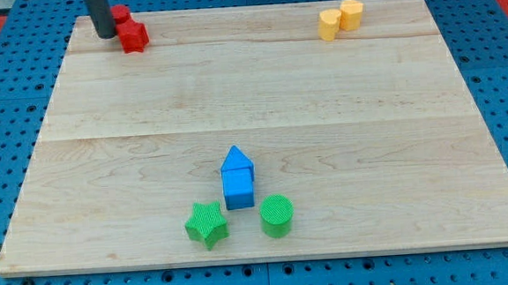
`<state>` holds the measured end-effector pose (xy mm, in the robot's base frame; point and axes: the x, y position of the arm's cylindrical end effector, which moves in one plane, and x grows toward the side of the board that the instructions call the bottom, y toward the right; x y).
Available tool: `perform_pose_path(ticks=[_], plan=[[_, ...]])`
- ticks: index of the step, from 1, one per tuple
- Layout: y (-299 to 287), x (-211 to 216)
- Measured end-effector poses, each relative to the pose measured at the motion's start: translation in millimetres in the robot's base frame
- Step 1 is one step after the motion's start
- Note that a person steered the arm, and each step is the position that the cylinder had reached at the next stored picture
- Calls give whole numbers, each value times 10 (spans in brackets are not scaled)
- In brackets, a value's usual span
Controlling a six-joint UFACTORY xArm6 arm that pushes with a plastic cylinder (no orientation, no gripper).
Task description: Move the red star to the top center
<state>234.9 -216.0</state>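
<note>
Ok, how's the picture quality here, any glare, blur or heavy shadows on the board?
Camera view: lighting is even and soft, with no glare on the wooden board. Shadows are faint, just small dark patches under the green star and green cylinder. My tip looks slightly blurred, touching the red blocks from the view's left. The board's edges taper with perspective.

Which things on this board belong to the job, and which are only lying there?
Belong to the job:
- red star-like block, top left
- my tip, touching its left side

Only lying there:
- second red block
- two yellow blocks
- two blue blocks
- green star
- green cylinder
</note>
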Motion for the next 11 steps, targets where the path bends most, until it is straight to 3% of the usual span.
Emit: perform_pose_path(ticks=[1,2,3,4,5,6,7,8,10,11], plan=[[-441,-131],[272,260],[1463,260],[1417,204],[377,-79],[-235,-301],[276,-325],[1217,-254],[2287,-37],[1726,421]])
